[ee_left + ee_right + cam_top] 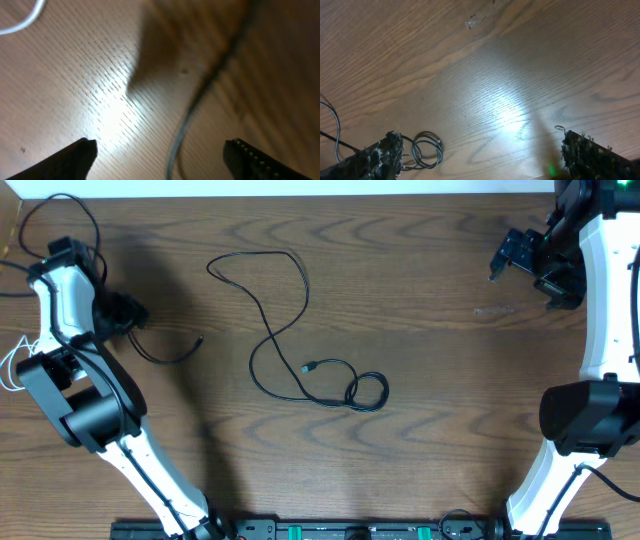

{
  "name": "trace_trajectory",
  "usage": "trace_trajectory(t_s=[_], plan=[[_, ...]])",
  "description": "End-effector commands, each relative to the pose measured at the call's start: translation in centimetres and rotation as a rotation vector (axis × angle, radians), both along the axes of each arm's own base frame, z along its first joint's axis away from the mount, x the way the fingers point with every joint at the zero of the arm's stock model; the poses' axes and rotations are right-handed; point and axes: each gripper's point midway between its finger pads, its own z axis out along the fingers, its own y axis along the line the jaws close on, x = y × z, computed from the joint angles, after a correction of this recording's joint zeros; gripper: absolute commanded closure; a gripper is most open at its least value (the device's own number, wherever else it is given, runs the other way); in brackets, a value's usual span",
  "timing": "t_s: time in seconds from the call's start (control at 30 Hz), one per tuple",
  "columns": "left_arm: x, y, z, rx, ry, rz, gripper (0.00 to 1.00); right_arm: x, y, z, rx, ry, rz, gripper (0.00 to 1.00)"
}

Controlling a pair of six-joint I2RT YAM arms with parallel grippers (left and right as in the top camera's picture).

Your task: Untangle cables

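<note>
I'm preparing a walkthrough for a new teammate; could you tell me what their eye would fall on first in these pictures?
Most striking is the long black cable snaking across the middle of the table, ending in a small coil. At the left, the left gripper hangs open over a second black cable; the right gripper stands open at the far right, holding nothing.

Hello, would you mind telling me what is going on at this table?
This is a cable-untangling job on a wooden table. The left tool hovers open over a thin black cord, which runs between its fingers ungripped. The right tool is open over bare wood, holding nothing. A long thin black cable with a small coil lies mid-table, untouched.
</note>
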Motion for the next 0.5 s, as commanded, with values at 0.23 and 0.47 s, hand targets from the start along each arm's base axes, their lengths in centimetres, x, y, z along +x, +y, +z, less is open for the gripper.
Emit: trace_trajectory(t_s=[0.23,0.47], plan=[[1.6,-0.6,-1.9,-0.088,-0.062,-0.079,0.27,-0.2,0.2,0.2,-0.006,-0.005,0.018,0.01],[2.0,-0.6,-2.2,-0.092,-0.076,-0.091,0.38,-0.2,0.2,0.2,-0.006,-0.004,0.018,0.01]])
